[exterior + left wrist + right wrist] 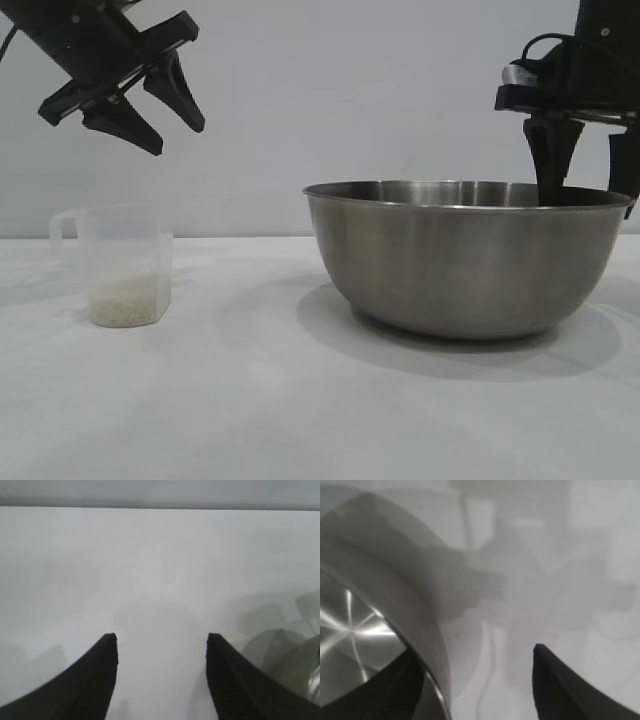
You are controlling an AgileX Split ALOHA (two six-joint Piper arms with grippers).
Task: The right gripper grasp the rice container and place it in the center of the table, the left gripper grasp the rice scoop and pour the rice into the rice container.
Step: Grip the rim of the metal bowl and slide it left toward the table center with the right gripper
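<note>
The rice container (470, 255), a big steel bowl, stands on the white table (250, 400) at the right. My right gripper (588, 185) sits astride its far right rim, open. One finger (385, 690) is inside the bowl (395, 605) and the other finger (565, 690) is outside, well clear of the wall. The rice scoop (125, 265), a clear cup with its handle to the left, stands at the left with rice (128, 300) in its bottom. My left gripper (172, 135) hangs open above it, tilted and holding nothing. In the left wrist view that gripper (161, 637) frames bare table, with the bowl off to one side.
A plain pale wall runs behind the table. Bare tabletop (240, 300) separates the scoop from the bowl, and more lies in front of both.
</note>
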